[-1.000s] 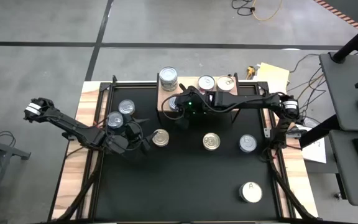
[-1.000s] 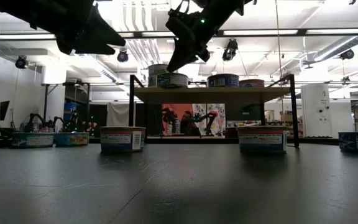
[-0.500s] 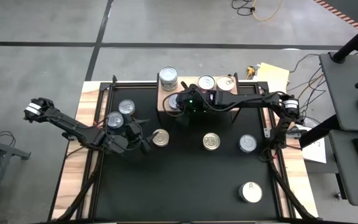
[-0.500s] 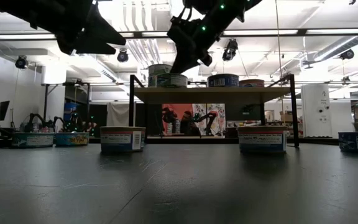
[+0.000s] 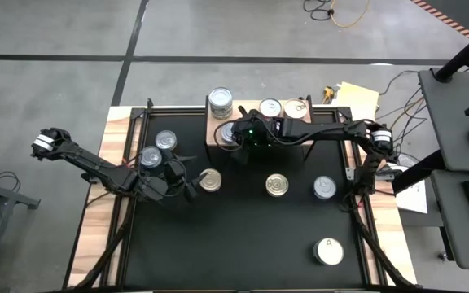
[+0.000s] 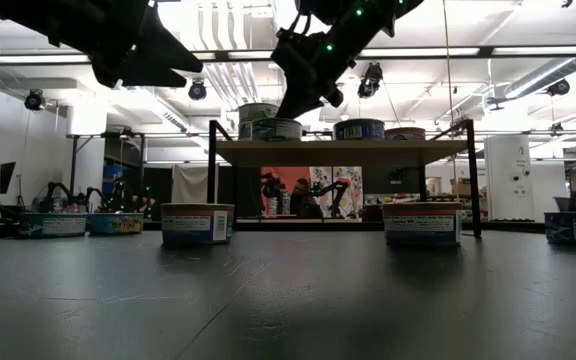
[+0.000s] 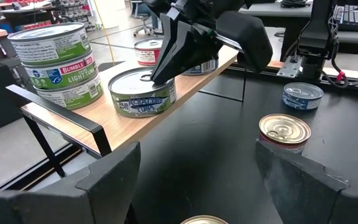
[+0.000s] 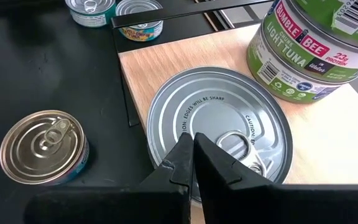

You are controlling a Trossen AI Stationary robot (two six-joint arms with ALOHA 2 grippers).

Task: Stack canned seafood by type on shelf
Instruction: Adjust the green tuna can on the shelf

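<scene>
The shelf (image 7: 188, 99) bears a stack of green-labelled tuna tins (image 5: 221, 102) at its far left. Two single tins (image 5: 270, 108) stand to the stack's right. A silver-topped can (image 8: 219, 127) sits on the shelf's near left corner. My right gripper (image 8: 191, 144) is shut, with its tips on that can's lid. My left gripper (image 7: 207, 186) hangs open above the table's left half. A gold-topped can (image 5: 209, 180) stands on the table just in front of its fingers, untouched. My right gripper sets its shut fingertips (image 7: 157, 76) on the lid (image 8: 197, 118) of the silver-topped can, near the middle, beside the pull ring. The fingers slant down from the table's right side. The can stands flat on the shelf board.
On the black tabletop stand two cans (image 5: 159, 148) at the left. Another gold-topped can (image 5: 277, 185) is at the middle and a silver one (image 5: 324, 187) at the right. A white-topped can marked "A" (image 5: 328, 251) stands near the right front.
My right gripper, staying shut, has sunk a little toward the lid of the silver-topped can on the shelf. The can has not moved.
</scene>
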